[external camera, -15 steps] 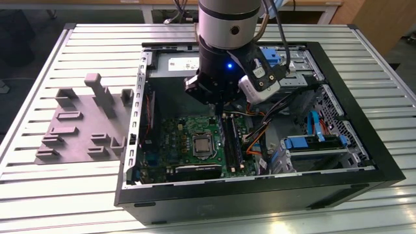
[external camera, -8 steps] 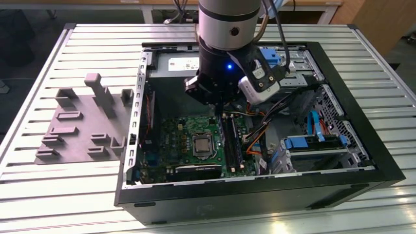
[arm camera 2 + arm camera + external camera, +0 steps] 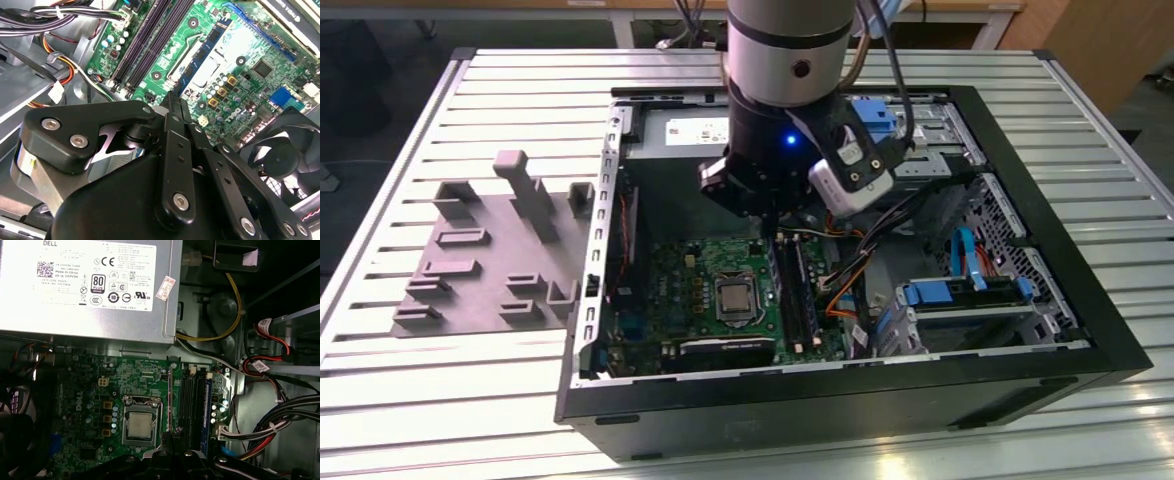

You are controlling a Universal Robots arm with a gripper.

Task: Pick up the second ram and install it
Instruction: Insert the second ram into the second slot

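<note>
In the first wrist view the second ram [image 3: 170, 395] shows edge-on as a thin strip reaching out from my gripper [image 3: 172, 442]. The fingers are closed on it. The strip lies over the green motherboard [image 3: 100, 405], between the CPU socket [image 3: 140, 422] and the long black memory slots [image 3: 191, 400]. I cannot tell whether it touches the board. In the second wrist view the black fingers [image 3: 179, 150] meet in a narrow tip at my gripper [image 3: 173, 100], with the slots [image 3: 150, 45] beyond. In the exterior view the arm's wrist [image 3: 781, 150] stands inside the open computer case, above the slots [image 3: 794, 290].
The grey power supply [image 3: 90, 285] fills one end of the case. Cable bundles [image 3: 280, 420] and blue drive brackets [image 3: 961, 292] crowd the exterior view's right of the case. A fan [image 3: 282, 160] sits beside the board. A grey moulded tray [image 3: 487, 260] lies on the slatted table.
</note>
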